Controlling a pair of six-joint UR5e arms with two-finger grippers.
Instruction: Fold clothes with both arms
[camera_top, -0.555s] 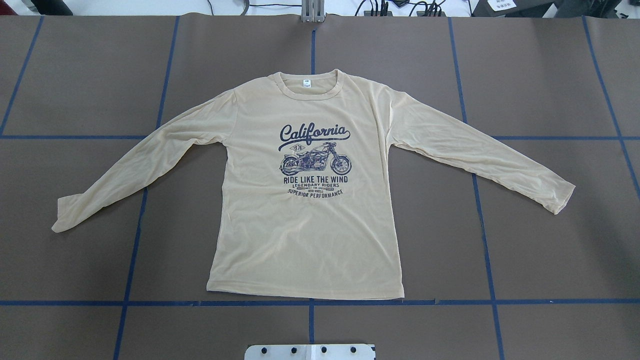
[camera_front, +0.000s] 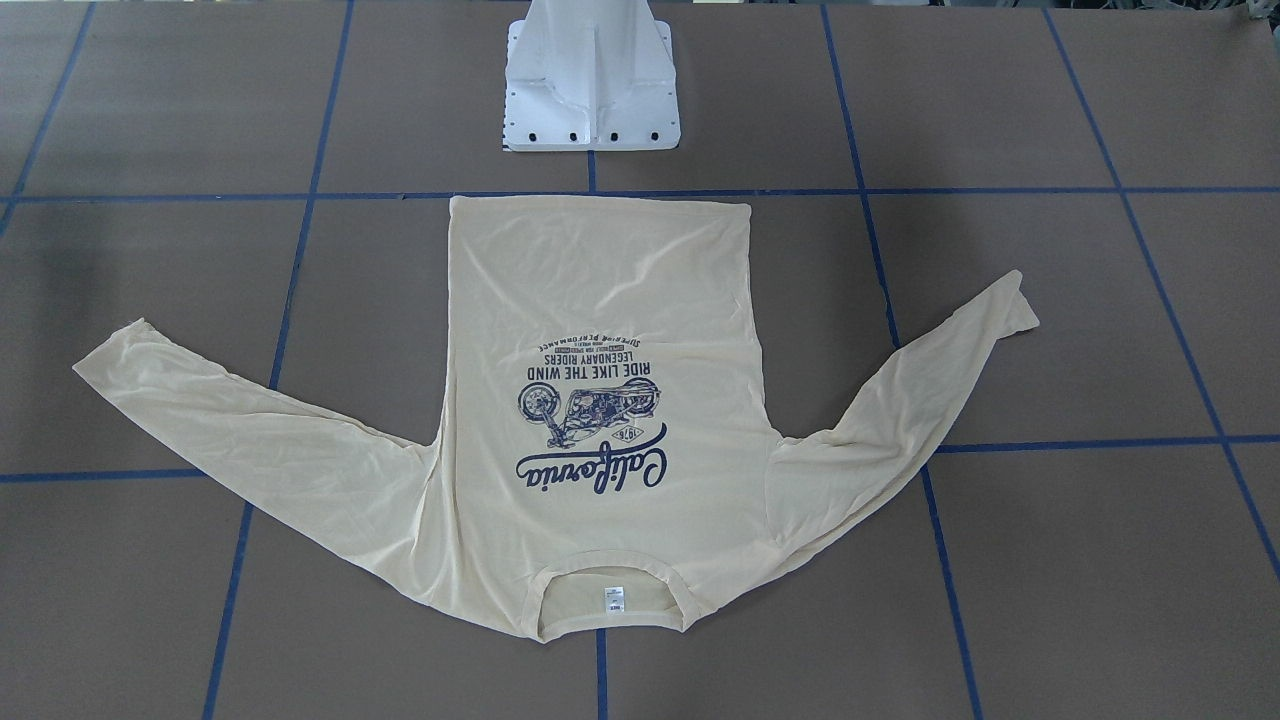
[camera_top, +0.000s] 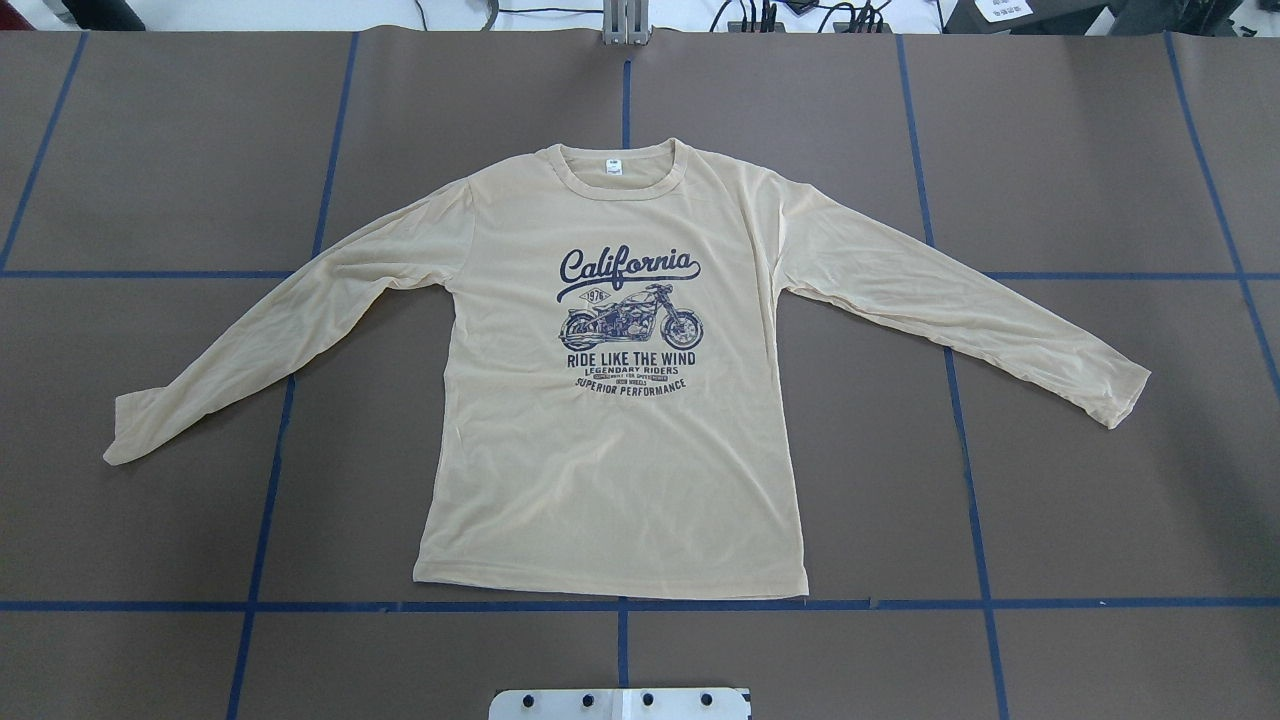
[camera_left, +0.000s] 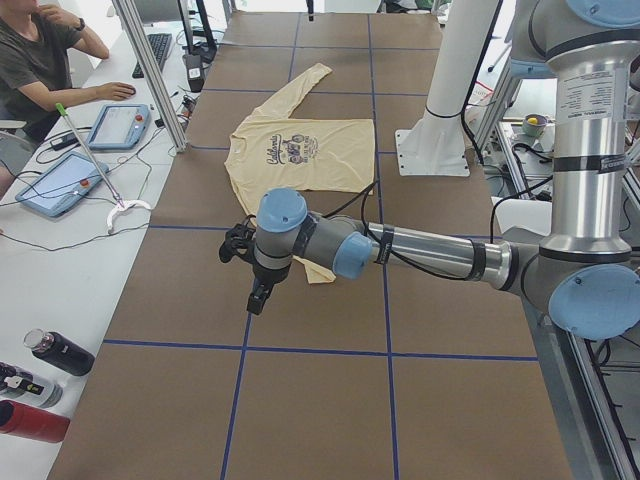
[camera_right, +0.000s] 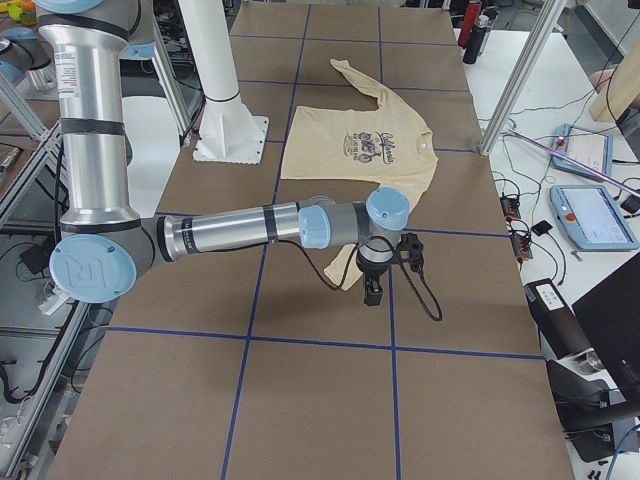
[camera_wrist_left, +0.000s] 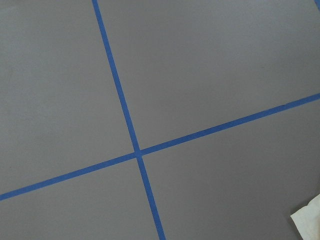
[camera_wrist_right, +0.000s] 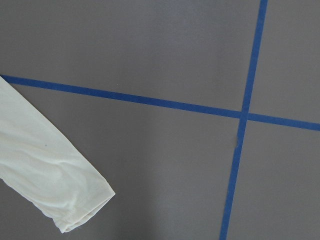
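Nearest us, the left arm (camera_left: 430, 250) reaches low over the brown table (camera_top: 1100, 520), its left gripper (camera_left: 257, 296) pointing down by a sleeve end. Fingers apart or together? We cannot tell. The right arm (camera_right: 230, 230) and right gripper (camera_right: 372, 292) show the same pose at the other cuff, and the same doubt. Beyond, the T-shirt (camera_top: 610, 470) lies flat, print up, hem by the white pedestal (camera_front: 592, 90), sleeves spread wide, collar on the far side.

top/front cams share shirt (camera_top: 610, 470)
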